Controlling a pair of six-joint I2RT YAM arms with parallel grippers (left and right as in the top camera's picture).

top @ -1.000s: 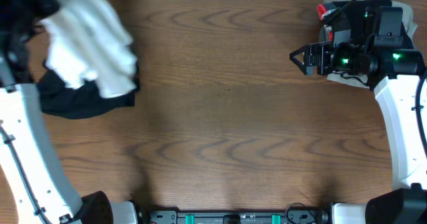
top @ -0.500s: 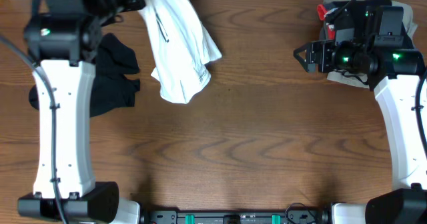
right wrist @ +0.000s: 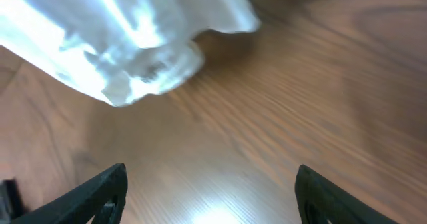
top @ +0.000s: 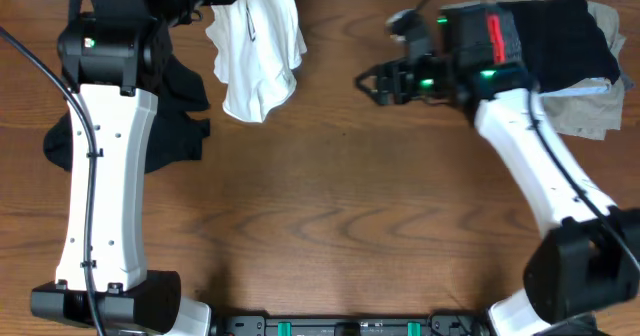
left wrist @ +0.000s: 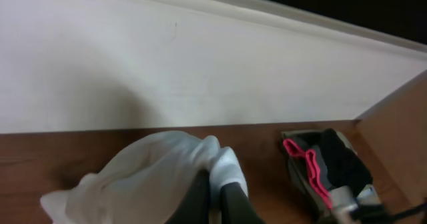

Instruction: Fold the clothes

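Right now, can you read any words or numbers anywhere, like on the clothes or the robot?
No text can be read in any view.
White shirt: a small dark mark, too small to read.
Red patch on the folded clothes: no letters visible.

- A brown wooden table (top: 340, 206) is filling almost the whole overhead frame.
- A white wall (left wrist: 167, 64) is spanning the upper half of the left wrist view, meeting the table's far edge.
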